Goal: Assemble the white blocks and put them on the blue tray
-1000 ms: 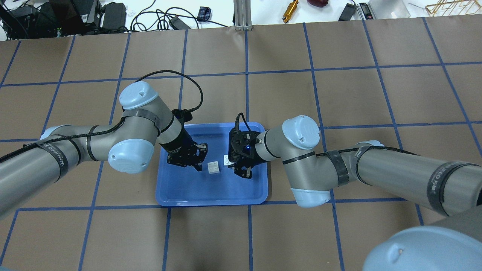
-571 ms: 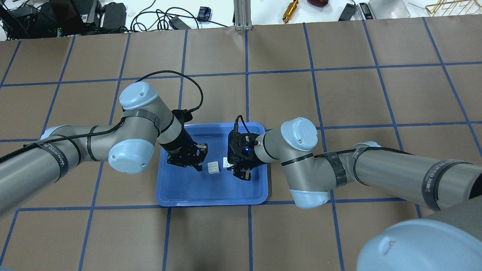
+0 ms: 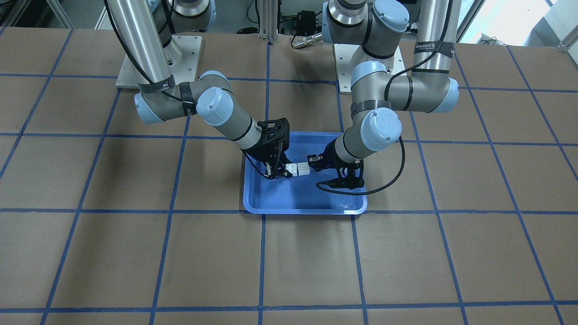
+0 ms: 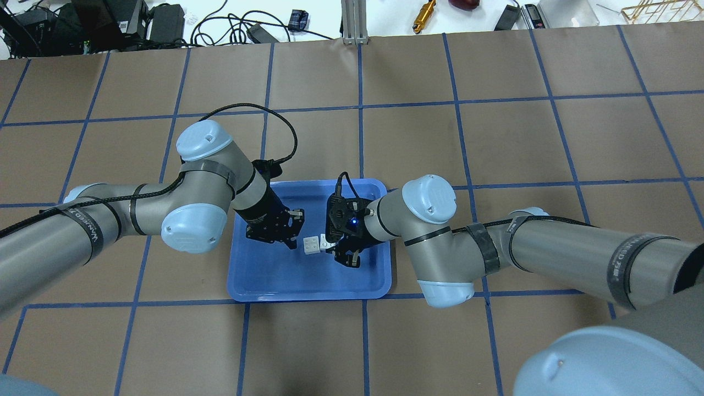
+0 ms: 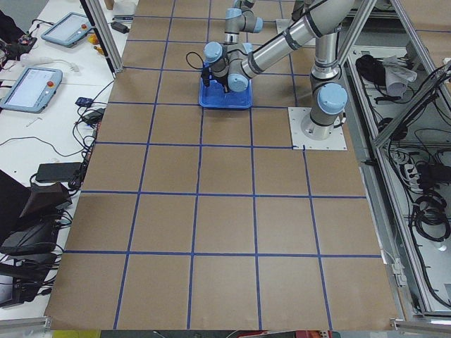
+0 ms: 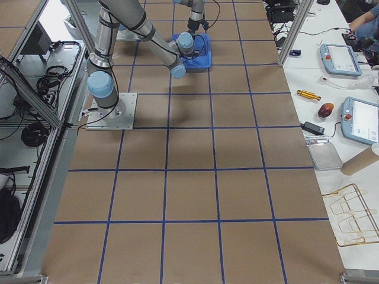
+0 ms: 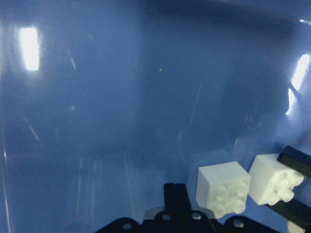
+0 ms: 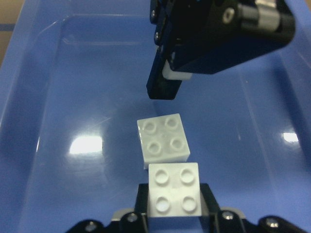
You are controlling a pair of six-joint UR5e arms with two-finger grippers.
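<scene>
The blue tray (image 4: 308, 280) lies between both arms. One white block (image 4: 312, 246) rests studs-up on its floor, also in the right wrist view (image 8: 163, 138). My right gripper (image 8: 174, 194) is shut on the other white block (image 8: 174, 189), held just beside the loose one; the left wrist view shows a narrow gap between them (image 7: 221, 187) (image 7: 269, 179). In the front view both blocks (image 3: 297, 169) sit side by side. My left gripper (image 4: 293, 228) is shut and empty, just left of the loose block, one fingertip (image 8: 163, 85) behind it.
The tray's raised rim (image 3: 307, 211) surrounds both grippers. The brown table with blue grid tape (image 4: 495, 143) lies all around. Cables and tools lie on the white bench beyond the far edge (image 4: 423, 14).
My right gripper has moved left with its white block, closing most of the gap to the loose block. The left gripper has stayed nearly still.
</scene>
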